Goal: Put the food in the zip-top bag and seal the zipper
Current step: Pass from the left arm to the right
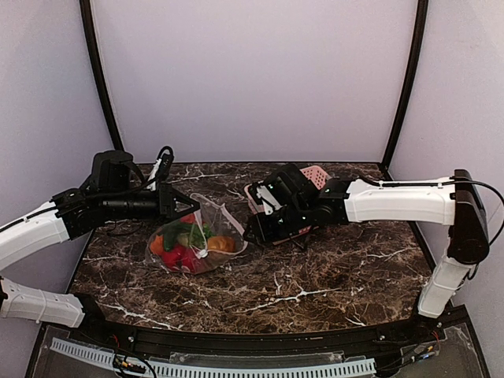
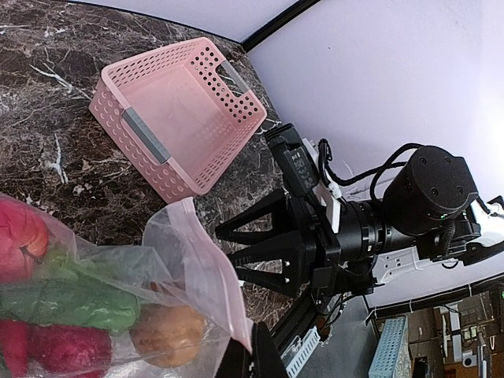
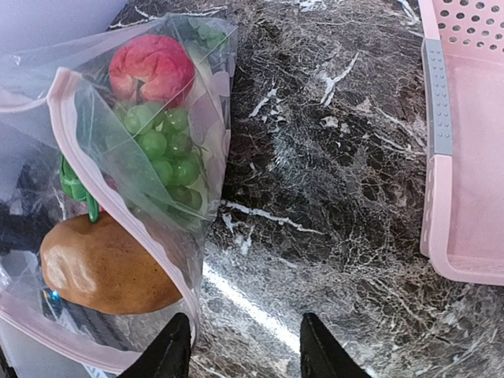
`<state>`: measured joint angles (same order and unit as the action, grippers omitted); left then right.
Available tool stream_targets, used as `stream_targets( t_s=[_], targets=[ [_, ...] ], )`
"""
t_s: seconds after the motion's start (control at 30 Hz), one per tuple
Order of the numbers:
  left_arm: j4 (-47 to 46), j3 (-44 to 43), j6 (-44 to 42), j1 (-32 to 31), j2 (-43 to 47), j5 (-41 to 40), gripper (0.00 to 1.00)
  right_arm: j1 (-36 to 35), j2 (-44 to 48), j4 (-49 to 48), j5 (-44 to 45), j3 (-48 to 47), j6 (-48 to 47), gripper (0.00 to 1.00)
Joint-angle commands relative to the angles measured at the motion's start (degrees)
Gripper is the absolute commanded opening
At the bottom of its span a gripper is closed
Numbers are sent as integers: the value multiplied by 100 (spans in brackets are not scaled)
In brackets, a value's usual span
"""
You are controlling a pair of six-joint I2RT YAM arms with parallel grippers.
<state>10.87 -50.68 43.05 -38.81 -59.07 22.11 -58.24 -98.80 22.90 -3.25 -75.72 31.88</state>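
Note:
The clear zip-top bag (image 1: pixel 197 236) lies left of centre with the food (image 1: pixel 185 250) inside. The right wrist view shows a red tomato (image 3: pixel 151 67), green grapes (image 3: pixel 161 142) and an orange-brown piece (image 3: pixel 102 268) in it. The left wrist view shows green (image 2: pixel 71 303) and red (image 2: pixel 20 232) pieces. My left gripper (image 1: pixel 189 209) (image 2: pixel 250 337) is shut on the pinkish zip strip (image 2: pixel 209 268) at the bag's far edge. The bag's mouth gapes toward my right gripper (image 1: pixel 253 228) (image 3: pixel 244 350), which is open and empty just right of the strip (image 3: pixel 118 193). I cannot make out the slider.
A pink slotted basket (image 1: pixel 315 175) (image 2: pixel 181 169) (image 3: pixel 465 205) stands behind my right gripper, empty as far as it shows. Dark marble table (image 1: pixel 331 268) stretches to the right and front of the bag.

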Motion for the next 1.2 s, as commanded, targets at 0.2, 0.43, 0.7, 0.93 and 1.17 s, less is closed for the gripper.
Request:
stream_targets(
  t_s=[0.2, 0.43, 0.7, 0.93, 1.17],
  targets=[
    [-29, -113, -94, -12, 140, -10, 1, -29, -234, -275, -378, -160, 5, 33],
    [-18, -76, -95, -10, 176, -25, 1, -29, -233, -415, -702, -245, -75, 11],
    [264, -317, -329, -4, 83, -46, 1, -48, 228, -362, -899, -572, -50, 0],
    [1500, -1543, -1195, 9, -184, -286, 1, -204, 1175, -370, -643, -1092, -275, 0],
    [1905, -2275, -1532, 33, -557, -12, 1, -323, 1590, -868, -627, -994, -132, 0]
  ],
)
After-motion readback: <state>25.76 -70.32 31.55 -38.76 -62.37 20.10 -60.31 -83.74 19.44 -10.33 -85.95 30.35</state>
